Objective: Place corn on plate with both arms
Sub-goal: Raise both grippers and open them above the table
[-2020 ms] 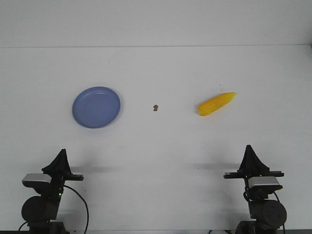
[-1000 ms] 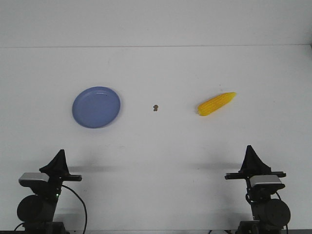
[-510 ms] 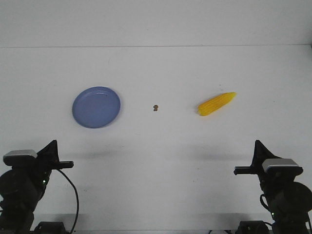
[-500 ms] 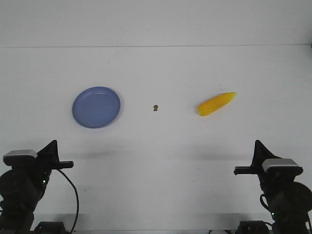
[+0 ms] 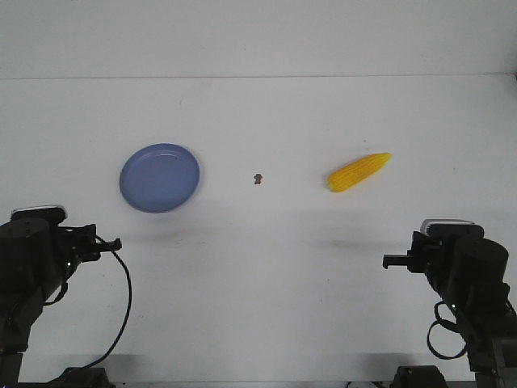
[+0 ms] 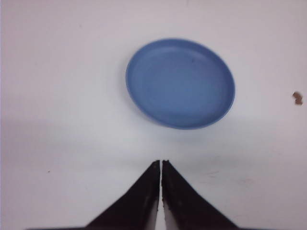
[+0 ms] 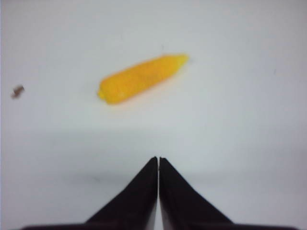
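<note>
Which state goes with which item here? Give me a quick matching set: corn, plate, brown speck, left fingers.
Column A:
1. corn
2. plate
3. brown speck
4. left fingers

Column B:
a. blue, nothing on it
b. pressed together, holding nothing
c. yellow, lying on the table's right side
d. tiny, between plate and corn

Pairs: 1-c, 2-a, 3-d, 4-b

A tiny brown irregular speck is being seen near the centre of the plain white table, slightly toward twelve o'clock.
</note>
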Motion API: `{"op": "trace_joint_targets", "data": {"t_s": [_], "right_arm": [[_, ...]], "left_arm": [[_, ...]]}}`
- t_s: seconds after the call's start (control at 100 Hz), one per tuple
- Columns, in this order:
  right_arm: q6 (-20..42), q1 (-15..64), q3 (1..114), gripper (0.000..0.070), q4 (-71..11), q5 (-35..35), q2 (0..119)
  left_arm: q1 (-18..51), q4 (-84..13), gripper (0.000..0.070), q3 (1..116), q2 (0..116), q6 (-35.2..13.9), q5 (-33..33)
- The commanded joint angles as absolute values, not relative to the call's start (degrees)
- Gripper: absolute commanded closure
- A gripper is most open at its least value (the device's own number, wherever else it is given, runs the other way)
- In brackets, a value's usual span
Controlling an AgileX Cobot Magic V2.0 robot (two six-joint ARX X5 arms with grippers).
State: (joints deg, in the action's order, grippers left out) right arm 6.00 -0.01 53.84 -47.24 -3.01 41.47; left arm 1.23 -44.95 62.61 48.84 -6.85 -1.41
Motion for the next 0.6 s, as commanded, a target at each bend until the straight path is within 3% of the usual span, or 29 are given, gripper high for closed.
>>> {"op": "trace_joint_targets", "data": {"t_s": [0.0, 0.39, 0.44, 0.54, 0.59], "right_arm": [[5.80, -0.01, 54.85, 0.0689, -46.78, -3.20, 41.91], [5.98, 0.10, 54.85, 0.0672, -46.70, -3.18, 42.06], [5.98, 0.10, 54.85, 0.0588, -46.74, -3.18, 42.06], [5.98, 0.10, 54.85, 0.0269, -46.74, -3.18, 42.04], [6.02, 0.10, 54.85, 0.0152, -46.76, -3.18, 42.04]], "left_arm": [[1.13, -44.97, 0.0687, 63.51, 49.34, -5.45, -1.28], [1.13, -44.77, 0.0661, 63.51, 49.39, -5.61, -1.28], [1.13, -44.75, 0.0583, 63.51, 49.39, -5.67, -1.28], [1.13, -44.84, 0.0386, 63.51, 49.36, -5.69, -1.28], [1.13, -44.84, 0.0336, 63.51, 49.36, -5.69, -1.28]]}}
